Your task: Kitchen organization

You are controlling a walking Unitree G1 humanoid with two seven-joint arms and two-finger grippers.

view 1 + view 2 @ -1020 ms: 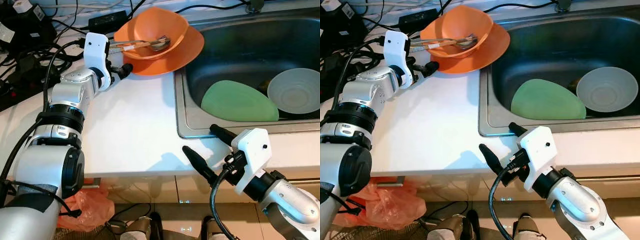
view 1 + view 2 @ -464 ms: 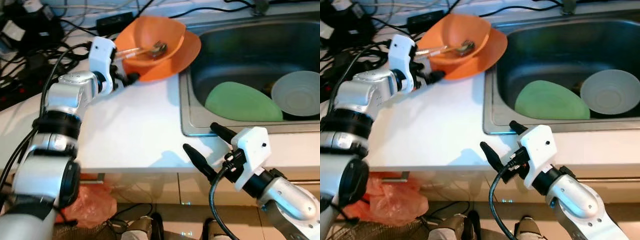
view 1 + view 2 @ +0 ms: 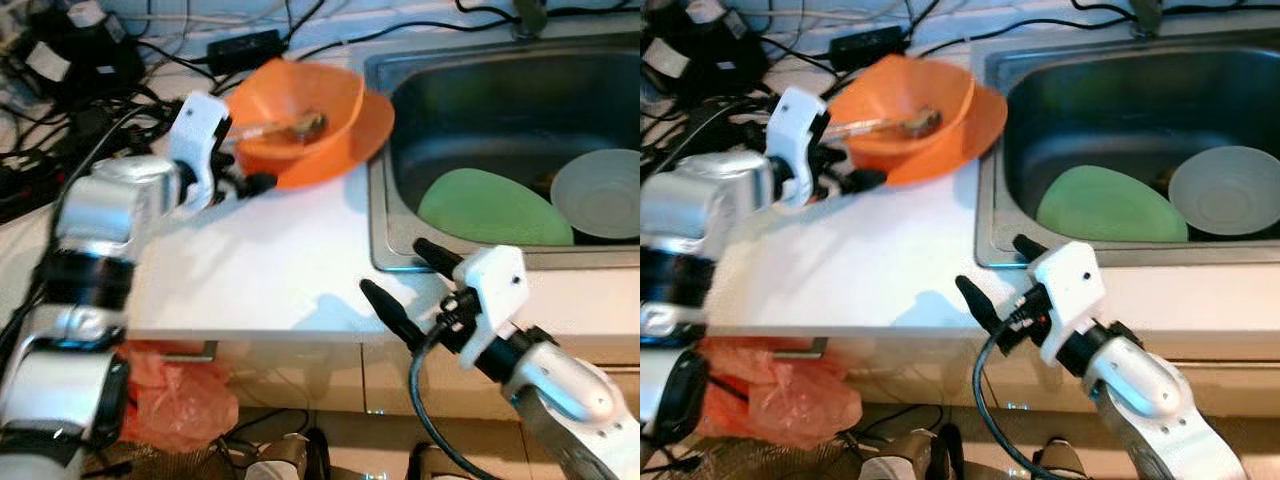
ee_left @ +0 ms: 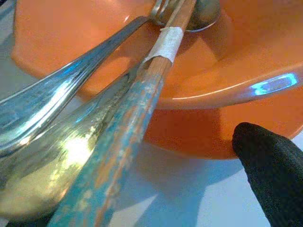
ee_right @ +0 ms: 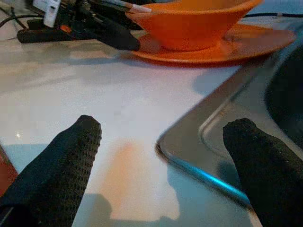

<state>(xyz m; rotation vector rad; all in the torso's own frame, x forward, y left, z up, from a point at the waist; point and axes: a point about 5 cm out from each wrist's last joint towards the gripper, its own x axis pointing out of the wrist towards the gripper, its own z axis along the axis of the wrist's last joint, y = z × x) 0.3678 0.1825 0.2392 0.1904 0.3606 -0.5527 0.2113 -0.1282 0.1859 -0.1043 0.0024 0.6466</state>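
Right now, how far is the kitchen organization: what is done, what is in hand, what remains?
Done: the orange bowl sits on the orange plate with the utensils inside. In hand: the left gripper is at the utensil handles. Left: the green plate and white bowl lie in the sink; the right gripper hangs open.

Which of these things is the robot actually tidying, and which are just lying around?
Part of the job:
orange bowl on the orange plate
utensils in the bowl, at the left gripper
green plate and white bowl in the sink
right gripper, open over the counter edge

Lying about:
cables
orange bag
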